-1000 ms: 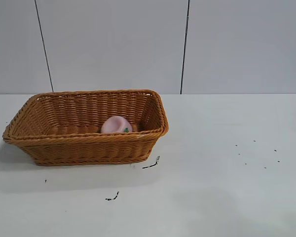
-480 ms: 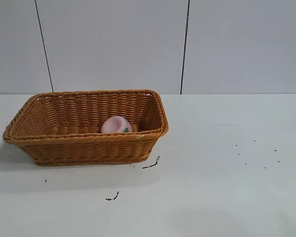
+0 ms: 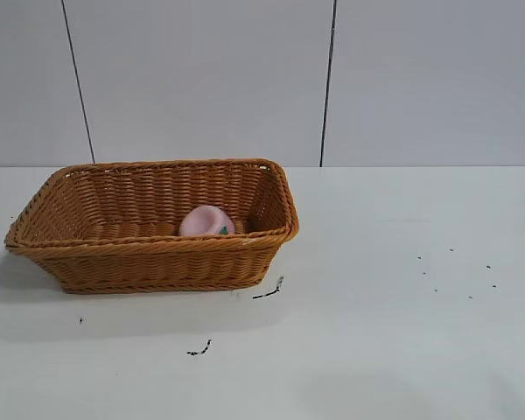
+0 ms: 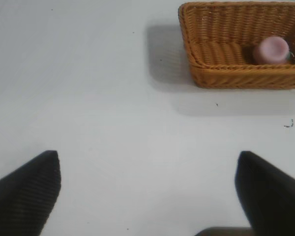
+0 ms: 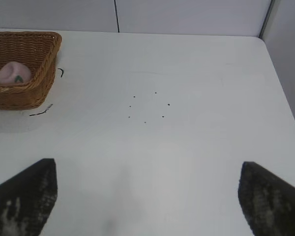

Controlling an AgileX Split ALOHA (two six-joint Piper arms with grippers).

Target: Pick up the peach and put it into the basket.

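Right gripper: fingers spread wide, nothing between them, hovering over bare table well right of the basket. Left gripper: fingers also spread wide, empty, over the table well apart from the basket. Peach sits inside the basket, at its right end, against the near wall. A few dark specks mark the table on the right.

I see the peach, pale pink with a small green leaf mark, lying inside the basket on its floor, close to the right-hand end wall. The basket is orange-brown woven wicker, rectangular with flaring sides and a braided rim, sitting upright on the white surface.
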